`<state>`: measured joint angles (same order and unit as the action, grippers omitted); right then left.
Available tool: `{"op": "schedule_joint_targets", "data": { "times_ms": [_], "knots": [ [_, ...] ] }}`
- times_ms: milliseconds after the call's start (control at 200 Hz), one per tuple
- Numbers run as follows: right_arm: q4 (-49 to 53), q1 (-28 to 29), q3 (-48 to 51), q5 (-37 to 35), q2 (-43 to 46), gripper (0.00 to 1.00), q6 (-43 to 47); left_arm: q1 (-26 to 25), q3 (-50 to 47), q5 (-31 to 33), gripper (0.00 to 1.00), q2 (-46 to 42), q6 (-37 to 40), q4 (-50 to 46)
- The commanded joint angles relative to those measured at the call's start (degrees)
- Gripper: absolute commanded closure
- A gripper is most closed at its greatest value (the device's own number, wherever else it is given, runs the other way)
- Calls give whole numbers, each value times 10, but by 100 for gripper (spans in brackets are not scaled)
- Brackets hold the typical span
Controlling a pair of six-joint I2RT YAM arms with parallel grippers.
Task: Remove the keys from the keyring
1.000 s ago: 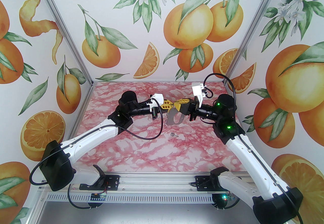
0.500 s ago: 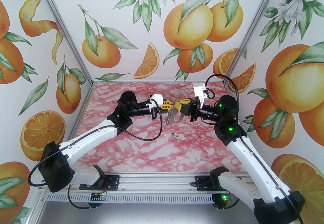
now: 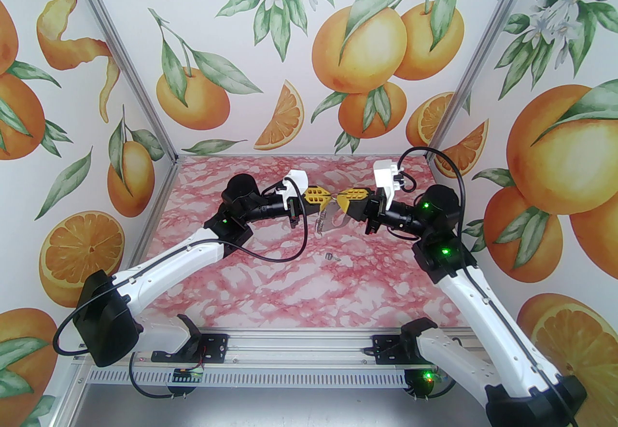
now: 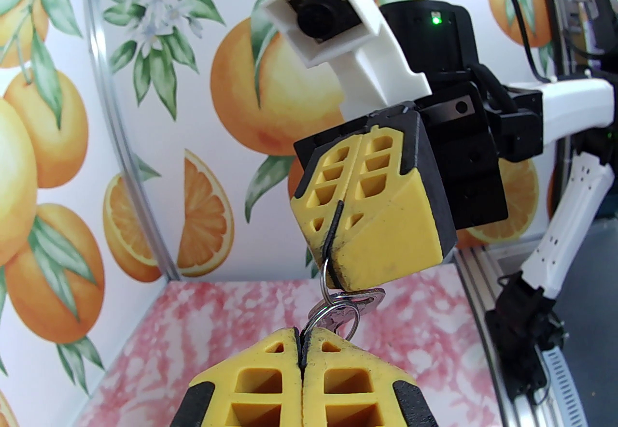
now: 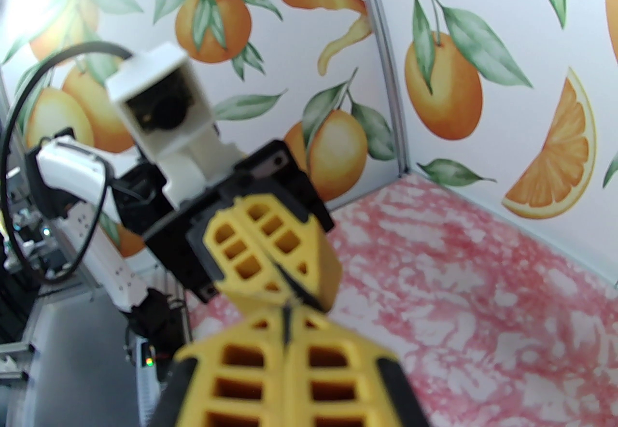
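Above: the dark grey oblong keyring (image 3: 333, 222) hangs between left pincer (image 3: 329, 199) and right pincer (image 3: 341, 201); a loose key (image 3: 331, 257) lies on the bench (image 3: 270, 280).
Left wrist: right pincer clamps the keyring's edge; left pincer nips the silvery ring of an attached key (image 4: 371, 298).
Right wrist: blurred, both closed, tips meeting.

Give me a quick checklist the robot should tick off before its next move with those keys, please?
1. Left claw shut on a small ring: ok.
2. Right claw shut, keyring hanging from it: ok.
3. Keyring lifted off the table: ok.
4. Held ring pulled free of the keyring: not ok, the rings between the claws look linked.
5. Loose key on the table lies apart from both claws: ok.
6. How firmly each claw pinches: cannot tell.
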<state>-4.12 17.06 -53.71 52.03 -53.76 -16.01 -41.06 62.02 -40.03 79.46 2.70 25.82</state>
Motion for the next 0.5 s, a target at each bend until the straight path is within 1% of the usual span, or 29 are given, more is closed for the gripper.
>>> {"op": "schedule_joint_targets", "data": {
  "times_ms": [0, 225, 255, 275, 400, 455, 495],
  "knots": [
    [13, -7, -13, -13, 10, 100, 29, 10, 6, 32, 100, -2, -63, 37],
    [12, -7, -31, -22, 1, 100, 31, 10, 0, 42, 100, -4, -81, 38],
    [14, -7, -34, -24, -2, 100, 29, 10, -3, 44, 93, -4, -78, 38],
    [15, -7, -37, -23, -4, 100, 28, 10, -4, 47, 90, -6, -74, 37],
    [17, -6, -39, -21, -9, 100, 17, 10, -4, 59, 89, -12, -35, 9],
    [20, -6, -40, -23, -11, 100, 12, 10, -3, 72, 82, -13, -18, -10],
    [25, -6, -43, -23, -14, 100, 8, 10, -1, 79, 80, -16, 6, -22]
  ]
}}
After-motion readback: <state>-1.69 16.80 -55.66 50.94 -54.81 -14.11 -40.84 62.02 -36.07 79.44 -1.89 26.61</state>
